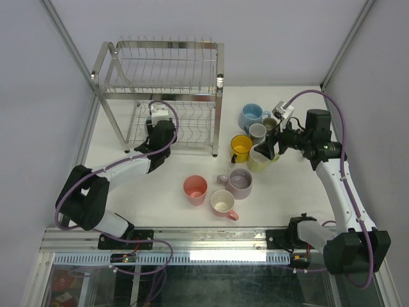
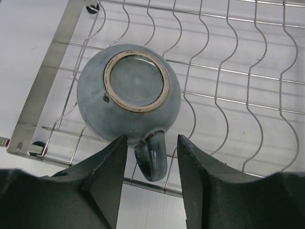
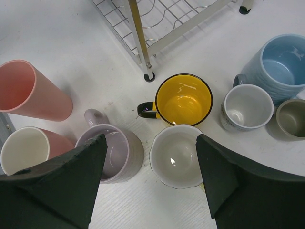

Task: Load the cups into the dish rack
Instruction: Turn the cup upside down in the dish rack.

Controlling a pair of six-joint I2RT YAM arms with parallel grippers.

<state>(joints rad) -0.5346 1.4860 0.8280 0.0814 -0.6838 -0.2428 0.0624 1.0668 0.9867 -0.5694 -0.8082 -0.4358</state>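
Observation:
The chrome dish rack [image 1: 160, 70] stands at the back left. A grey-blue mug [image 2: 128, 90] sits upside down on its lower wire shelf [image 2: 238, 95]. My left gripper [image 2: 152, 143] [image 1: 160, 130] is open, with the mug's handle between the fingers and not gripped. My right gripper [image 3: 150, 137] [image 1: 264, 152] is open and empty above a pale cup [image 3: 176, 155]. Around that cup stand a lilac mug [image 3: 119, 152], a yellow mug [image 3: 183, 99], a grey-white mug [image 3: 247, 107], a light blue mug [image 3: 283, 64] and an olive mug [image 3: 291, 118].
A salmon pink cup [image 1: 195, 189] and a pink mug with a cream inside [image 1: 223, 203] stand at the table's front middle. The rack's front right leg [image 3: 143, 43] stands close to the left of the yellow mug. White walls close in the table on both sides.

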